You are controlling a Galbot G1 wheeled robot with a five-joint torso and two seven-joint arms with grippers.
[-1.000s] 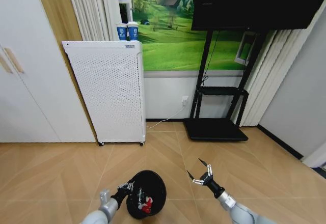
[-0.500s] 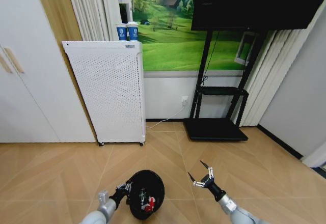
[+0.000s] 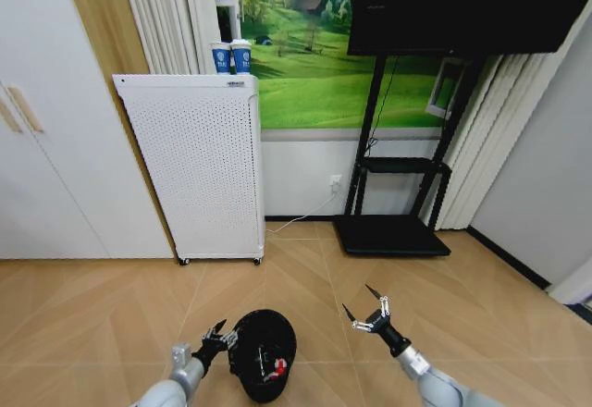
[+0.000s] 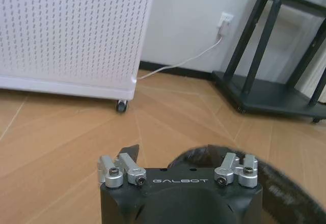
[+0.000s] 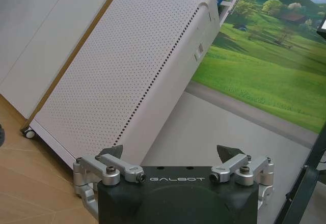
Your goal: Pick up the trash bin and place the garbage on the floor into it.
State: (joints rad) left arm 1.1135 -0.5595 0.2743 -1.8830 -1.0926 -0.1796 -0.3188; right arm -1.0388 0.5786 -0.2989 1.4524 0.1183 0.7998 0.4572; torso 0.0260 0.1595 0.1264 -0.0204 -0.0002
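Note:
The trash bin (image 3: pixel 257 356), round and black, is low in the head view on the wood floor, its mouth facing up. Red and white garbage (image 3: pixel 272 367) lies inside it. My left gripper (image 3: pixel 217 336) is open just left of the bin's rim, its fingers spread and one still at it. In the left wrist view the left gripper (image 4: pixel 178 155) is open, with the dark blurred rim of the trash bin (image 4: pixel 277 183) close in front. My right gripper (image 3: pixel 370 314) hangs open and empty to the right of the bin. The right gripper (image 5: pixel 172 152) also reads open in its wrist view.
A tall white perforated appliance (image 3: pixel 199 162) on castors stands against the wall, with two blue-and-white cups (image 3: pixel 231 56) on top. A black TV stand (image 3: pixel 393 231) is at the back right. White cupboard doors (image 3: pixel 46 148) line the left. Bare floor surrounds the bin.
My left gripper has opened and let go of the bin's rim. The bin has sunk slightly lower. The right gripper has barely moved.

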